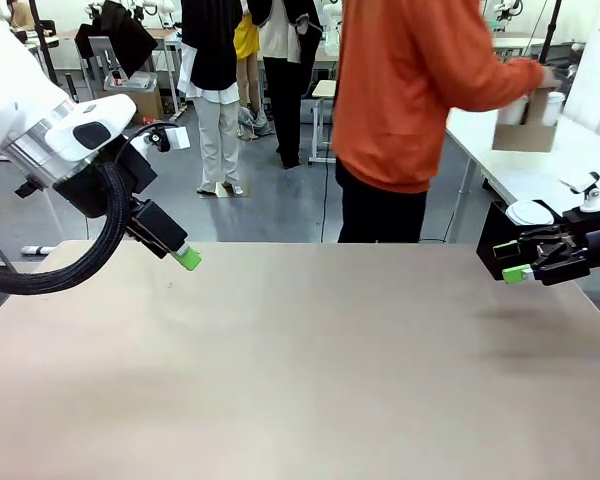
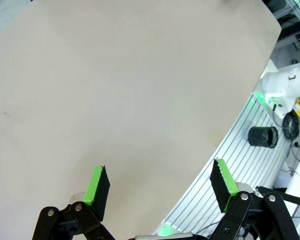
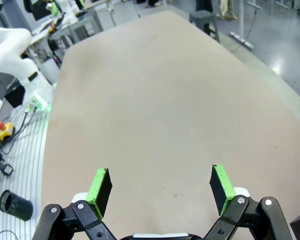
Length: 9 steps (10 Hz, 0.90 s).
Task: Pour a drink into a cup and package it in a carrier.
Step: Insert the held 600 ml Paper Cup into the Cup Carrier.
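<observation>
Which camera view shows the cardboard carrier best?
The front view: the person in orange holds the brown carrier with white cups at a side table, far right. Both wrist views look down on the tan table instead, past open gripper fingers.

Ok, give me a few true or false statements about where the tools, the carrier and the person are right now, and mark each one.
1. The left tool is open and holds nothing. True.
2. The right tool is shut on a cup. False: its jaws are spread apart and hold nothing.
3. The person in the orange top holds the carrier over a side table. True.
4. The carrier stands in the middle of the beige table. False: it is off that table, at the person's hand.
</observation>
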{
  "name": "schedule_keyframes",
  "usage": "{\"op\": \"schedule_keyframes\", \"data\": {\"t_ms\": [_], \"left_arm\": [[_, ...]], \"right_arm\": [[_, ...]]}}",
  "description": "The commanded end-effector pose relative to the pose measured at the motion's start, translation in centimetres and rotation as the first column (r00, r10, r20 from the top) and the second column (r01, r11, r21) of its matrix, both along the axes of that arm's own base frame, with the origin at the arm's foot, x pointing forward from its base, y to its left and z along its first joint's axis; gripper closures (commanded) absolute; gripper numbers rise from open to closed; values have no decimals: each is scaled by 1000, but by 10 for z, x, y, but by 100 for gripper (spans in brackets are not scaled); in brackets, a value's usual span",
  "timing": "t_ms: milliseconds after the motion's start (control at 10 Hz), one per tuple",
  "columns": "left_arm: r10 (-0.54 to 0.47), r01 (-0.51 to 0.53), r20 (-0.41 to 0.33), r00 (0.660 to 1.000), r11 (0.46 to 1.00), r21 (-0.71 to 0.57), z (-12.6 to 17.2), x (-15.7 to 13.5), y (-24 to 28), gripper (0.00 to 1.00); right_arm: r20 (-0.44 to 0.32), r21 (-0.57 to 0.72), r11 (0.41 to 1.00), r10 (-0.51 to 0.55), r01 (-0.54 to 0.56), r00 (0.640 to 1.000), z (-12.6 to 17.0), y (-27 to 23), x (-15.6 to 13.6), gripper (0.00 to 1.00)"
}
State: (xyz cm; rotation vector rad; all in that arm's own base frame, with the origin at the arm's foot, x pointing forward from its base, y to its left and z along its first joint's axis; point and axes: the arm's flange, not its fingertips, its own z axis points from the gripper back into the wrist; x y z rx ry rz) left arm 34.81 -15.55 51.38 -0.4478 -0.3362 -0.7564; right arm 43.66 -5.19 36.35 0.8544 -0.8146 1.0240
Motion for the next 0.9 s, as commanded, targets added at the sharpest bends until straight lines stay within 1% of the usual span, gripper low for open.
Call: {"op": "schedule_keyframes", "data": {"t_ms": [0, 800], "left_arm": [[7, -7, -11, 1000, 1000, 4, 0, 1, -1, 0], [7, -7, -11, 1000, 1000, 4, 0, 1, -1, 0]], "right_arm": [[2, -1, 1000, 5, -5, 1000, 2, -1, 0, 0], [2, -1, 1000, 5, -5, 1000, 2, -1, 0, 0]]}}
